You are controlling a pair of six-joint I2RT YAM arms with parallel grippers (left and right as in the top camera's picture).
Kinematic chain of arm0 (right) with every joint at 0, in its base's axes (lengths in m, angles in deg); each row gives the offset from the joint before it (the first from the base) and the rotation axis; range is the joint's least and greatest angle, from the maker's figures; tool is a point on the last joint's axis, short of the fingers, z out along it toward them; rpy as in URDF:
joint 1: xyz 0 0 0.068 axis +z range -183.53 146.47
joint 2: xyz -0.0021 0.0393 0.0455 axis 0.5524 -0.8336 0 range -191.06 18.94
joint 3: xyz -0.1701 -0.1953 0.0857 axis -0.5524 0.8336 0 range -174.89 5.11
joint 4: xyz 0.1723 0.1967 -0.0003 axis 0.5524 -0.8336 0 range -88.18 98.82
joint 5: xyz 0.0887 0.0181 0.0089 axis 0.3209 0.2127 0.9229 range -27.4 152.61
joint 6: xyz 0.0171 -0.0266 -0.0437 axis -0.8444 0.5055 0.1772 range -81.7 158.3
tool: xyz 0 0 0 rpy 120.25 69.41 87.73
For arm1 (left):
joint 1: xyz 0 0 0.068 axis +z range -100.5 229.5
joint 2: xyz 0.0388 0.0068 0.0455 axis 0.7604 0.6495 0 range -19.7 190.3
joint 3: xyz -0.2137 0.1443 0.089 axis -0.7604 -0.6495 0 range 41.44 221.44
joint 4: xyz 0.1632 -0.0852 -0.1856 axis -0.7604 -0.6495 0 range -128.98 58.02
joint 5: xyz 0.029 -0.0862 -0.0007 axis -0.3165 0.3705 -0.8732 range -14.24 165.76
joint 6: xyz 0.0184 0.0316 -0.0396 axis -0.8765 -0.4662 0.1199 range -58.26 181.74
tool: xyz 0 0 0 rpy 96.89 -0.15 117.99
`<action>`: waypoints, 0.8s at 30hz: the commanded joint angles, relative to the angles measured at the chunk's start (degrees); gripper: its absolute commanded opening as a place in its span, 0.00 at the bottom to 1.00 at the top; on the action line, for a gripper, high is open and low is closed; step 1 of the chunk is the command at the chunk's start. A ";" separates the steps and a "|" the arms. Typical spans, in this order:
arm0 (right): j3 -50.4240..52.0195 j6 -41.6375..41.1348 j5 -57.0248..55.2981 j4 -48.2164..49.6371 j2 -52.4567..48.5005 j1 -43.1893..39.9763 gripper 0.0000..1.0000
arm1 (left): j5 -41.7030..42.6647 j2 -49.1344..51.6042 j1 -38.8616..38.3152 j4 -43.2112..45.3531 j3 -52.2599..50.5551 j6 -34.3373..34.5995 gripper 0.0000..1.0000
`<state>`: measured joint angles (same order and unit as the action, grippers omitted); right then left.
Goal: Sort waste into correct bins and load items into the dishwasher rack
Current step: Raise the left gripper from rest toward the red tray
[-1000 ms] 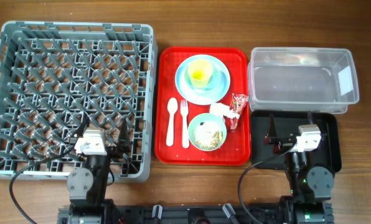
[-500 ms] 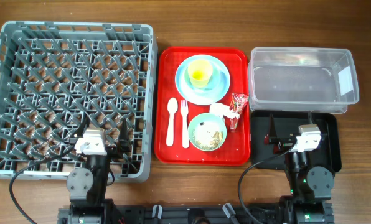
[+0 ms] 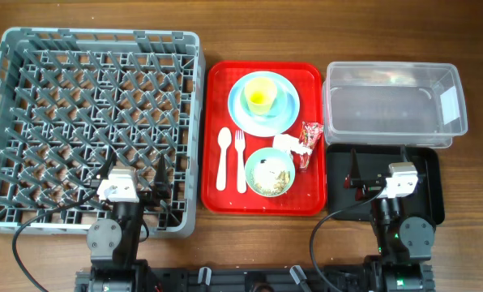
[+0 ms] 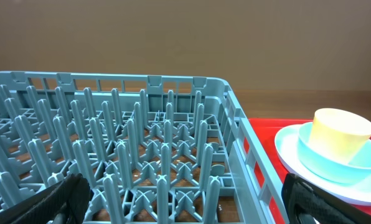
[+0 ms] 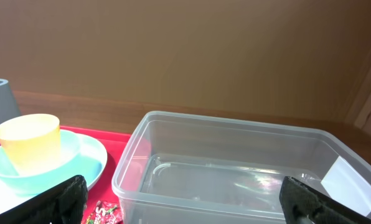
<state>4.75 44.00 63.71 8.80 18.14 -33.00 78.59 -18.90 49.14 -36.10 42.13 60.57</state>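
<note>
Hanging with jaws spread and empty, the left tool (image 3: 134, 172) is above the near side of the dishwasher rack (image 3: 104, 34) and the right tool (image 3: 378, 166) above the black tray (image 3: 432, 174), with mint green bowl (image 3: 248, 172), wrapper (image 3: 309, 142) and yellow cup (image 3: 260, 97) on the red serving tray (image 3: 217, 81) beyond, clear tub (image 3: 387, 66) farthest.

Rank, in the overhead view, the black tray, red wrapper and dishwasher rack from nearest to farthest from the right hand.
1. Black tray, directly under the right hand.
2. Red wrapper, at the red tray's right side.
3. Dishwasher rack, far left.
</note>
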 commanded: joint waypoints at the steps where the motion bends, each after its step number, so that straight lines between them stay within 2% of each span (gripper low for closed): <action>1: 0.07 0.31 0.48 0.24 -0.22 -0.28 1.00 | -0.31 -0.42 0.24 1.14 -0.37 0.57 1.00; 5: 0.07 0.31 0.48 0.24 -0.22 -0.28 1.00 | 3.28 -0.42 0.22 5.53 -0.24 0.57 1.00; 8: 0.07 0.31 0.48 0.24 -0.22 -0.28 1.00 | 5.79 -0.42 0.22 3.63 2.75 2.93 1.00; 12: 0.07 0.31 0.48 0.24 -0.22 -0.28 1.00 | 8.74 -0.42 0.22 -2.25 9.53 11.45 1.00; 18: 0.07 0.28 0.46 0.24 -0.22 -0.28 1.00 | 13.70 1.33 0.22 -14.14 22.73 16.33 1.00; 21: 0.07 0.31 0.48 0.24 -0.22 -0.28 1.00 | 14.78 6.49 0.22 -20.96 32.54 16.68 1.00; 24: 0.07 0.31 0.48 0.24 -0.22 -0.28 0.99 | 14.78 16.61 0.22 -30.99 46.51 16.63 1.00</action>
<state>4.75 44.00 63.71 8.83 18.14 -33.00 91.24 -12.24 49.14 -60.07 74.87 75.30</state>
